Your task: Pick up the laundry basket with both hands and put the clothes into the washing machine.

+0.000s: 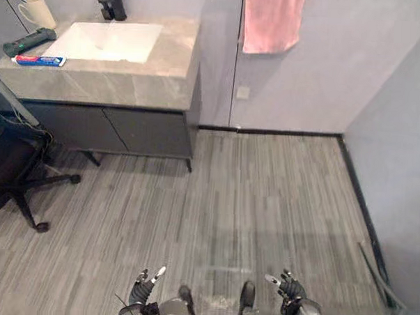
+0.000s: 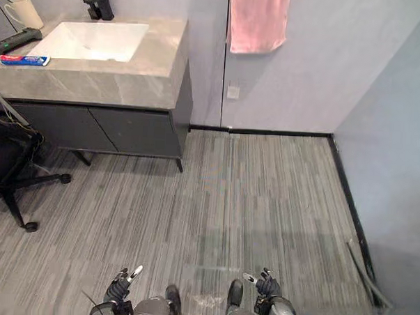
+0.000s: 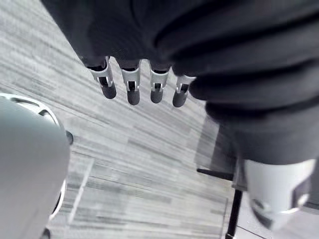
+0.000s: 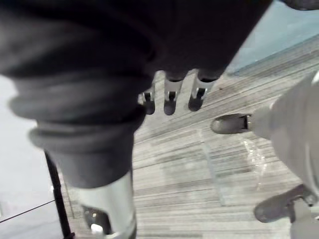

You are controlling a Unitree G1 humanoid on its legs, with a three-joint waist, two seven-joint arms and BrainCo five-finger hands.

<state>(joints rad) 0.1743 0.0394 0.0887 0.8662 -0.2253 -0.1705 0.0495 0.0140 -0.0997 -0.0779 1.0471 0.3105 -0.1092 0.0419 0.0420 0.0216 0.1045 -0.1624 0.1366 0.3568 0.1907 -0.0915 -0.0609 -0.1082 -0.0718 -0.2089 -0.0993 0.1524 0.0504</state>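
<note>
Left eye view: left hand (image 1: 143, 286) and right hand (image 1: 290, 288) low at the near edge, well apart, over grey plank floor (image 1: 264, 195). Wrist views add the finger state. Left fingers (image 3: 132, 89) hang in a loose row, slightly apart, holding nothing. Right fingers (image 4: 169, 102) are the same, relaxed and empty. Right wrist view also picks up a clear plastic film (image 4: 224, 164) lying flat on the planks under that hand. Where the laundry basket is, cannot tell. Open floor runs ahead to the back wall. Dark skirting (image 1: 361, 199) bounds it on the right, with a thin rod (image 1: 379, 273) lying beside the wall there. Far left stands a vanity counter (image 1: 109, 80) with a white sink (image 1: 107, 41), cup (image 1: 36, 12) and toothpaste tube (image 1: 38, 60). Its corner juts into the floor. Black office chair (image 1: 14, 170) crowds the left side, just beside the vanity. Pink towel (image 1: 272, 21) hangs on the back wall.
</note>
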